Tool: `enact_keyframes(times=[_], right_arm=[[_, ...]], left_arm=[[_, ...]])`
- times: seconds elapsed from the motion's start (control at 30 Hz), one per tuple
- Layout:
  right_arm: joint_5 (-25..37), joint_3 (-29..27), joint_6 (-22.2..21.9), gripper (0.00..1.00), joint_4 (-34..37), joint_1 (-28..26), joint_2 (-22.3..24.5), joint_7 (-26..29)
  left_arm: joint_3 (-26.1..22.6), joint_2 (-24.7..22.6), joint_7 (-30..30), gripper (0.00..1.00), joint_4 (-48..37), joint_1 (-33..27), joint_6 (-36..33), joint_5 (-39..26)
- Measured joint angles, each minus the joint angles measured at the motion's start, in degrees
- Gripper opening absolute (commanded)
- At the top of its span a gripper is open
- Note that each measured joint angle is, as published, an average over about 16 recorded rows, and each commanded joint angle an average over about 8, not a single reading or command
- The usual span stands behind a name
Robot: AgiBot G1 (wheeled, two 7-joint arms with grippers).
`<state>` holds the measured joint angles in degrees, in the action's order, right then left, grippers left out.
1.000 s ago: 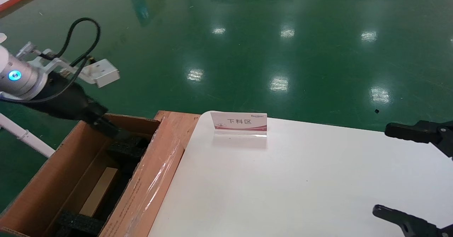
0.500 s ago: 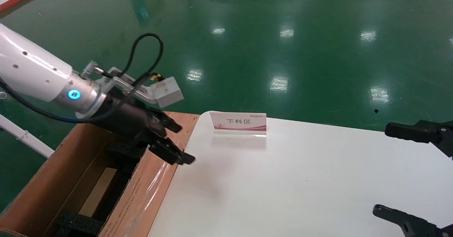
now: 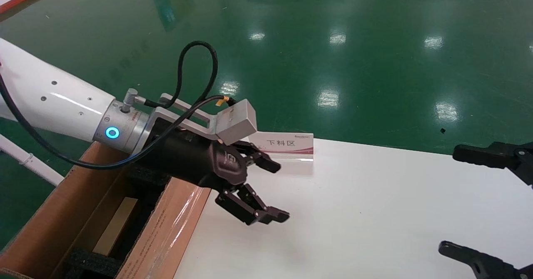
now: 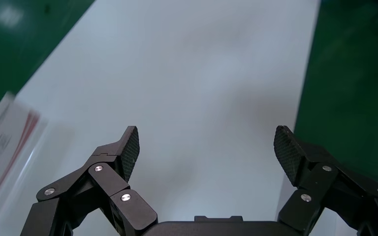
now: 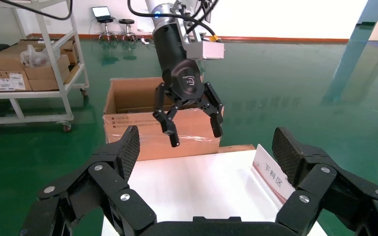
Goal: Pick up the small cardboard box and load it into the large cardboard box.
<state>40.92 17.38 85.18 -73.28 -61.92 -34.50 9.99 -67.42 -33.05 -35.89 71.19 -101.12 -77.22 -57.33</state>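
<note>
The large cardboard box point(image 3: 175, 225), brown with black foam inside and taped flaps, stands on the floor against the table's left end; the right wrist view shows it too point(image 5: 142, 128). A tan flat carton, the small cardboard box point(image 3: 117, 224), lies deep inside it between the foam pieces. My left gripper point(image 3: 277, 191) hovers above the white table point(image 3: 354, 212) just right of the big box. It is open and empty, which the left wrist view confirms point(image 4: 206, 142). My right gripper point(image 3: 449, 199) is parked open at the table's right edge.
A small sign with red print point(image 3: 283, 143) stands at the table's far edge, just behind my left gripper. Glossy green floor surrounds the table. In the right wrist view a metal shelf cart with cartons point(image 5: 29, 59) stands beyond the big box.
My left gripper came away from the large box and swung right over the table's left end, open and empty. The right arm has not moved.
</note>
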Motion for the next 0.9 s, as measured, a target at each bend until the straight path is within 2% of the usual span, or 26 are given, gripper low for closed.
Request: enact_keyframes(times=[0.7,0.9], right_arm=[[0.3,-0.5,0.2,1.00,-0.1,0.1,-0.2,0.3],[0.4,-0.5,0.2,1.00,-0.1,0.1,-0.2,0.3]], left_arm=[[39.3,-1.5,19.2,1.00,1.8,30.2,-6.5,11.8],[45.5,-1.7,22.2,1.00,2.1,35.0,-7.5,13.7]])
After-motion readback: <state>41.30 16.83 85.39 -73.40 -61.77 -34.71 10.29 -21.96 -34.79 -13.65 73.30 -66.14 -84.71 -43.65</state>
